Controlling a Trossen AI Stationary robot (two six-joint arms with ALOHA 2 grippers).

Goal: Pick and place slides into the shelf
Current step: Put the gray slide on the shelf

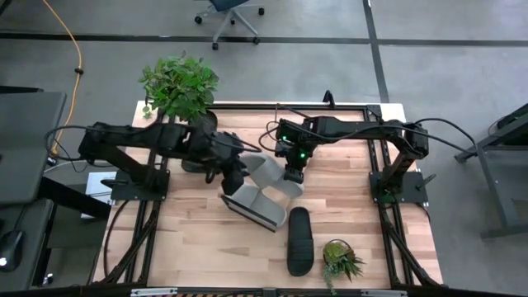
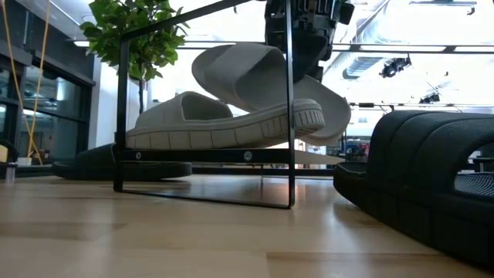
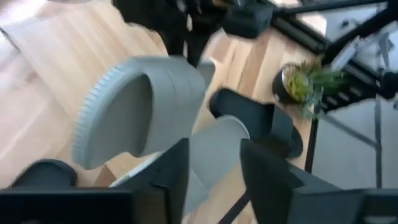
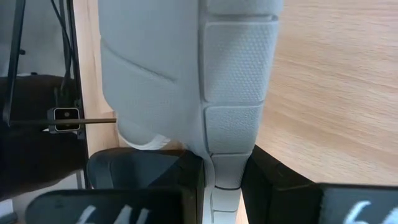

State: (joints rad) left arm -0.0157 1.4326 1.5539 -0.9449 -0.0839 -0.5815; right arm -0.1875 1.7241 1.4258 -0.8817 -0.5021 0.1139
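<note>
One pale grey slide (image 2: pixel 224 123) lies sole down on the shelf (image 2: pixel 231 155), inside its dark wire frame. A second grey slide (image 2: pixel 255 69) hangs tilted above it, with my right gripper (image 4: pixel 225 180) shut on it, near the table's middle (image 1: pixel 293 175). My left gripper (image 3: pixel 214 180) is open just to the left of both slides (image 1: pixel 234 177), its fingers empty. One black slide (image 1: pixel 299 241) lies on the table toward the near edge. Another black slide (image 2: pixel 116 166) shows low behind the shelf. My left gripper has nothing between its fingers. My right gripper pinches the upper grey slide's textured sole edge (image 4: pixel 227 163) between its two fingers, slanting down from above. The slide is tilted, above the slide on the shelf.
A large potted plant (image 1: pixel 180 87) stands at the table's far left. A small potted plant (image 1: pixel 340 260) stands at the near edge beside the black slide. Bare wood lies at the near left and at the right of the slides.
</note>
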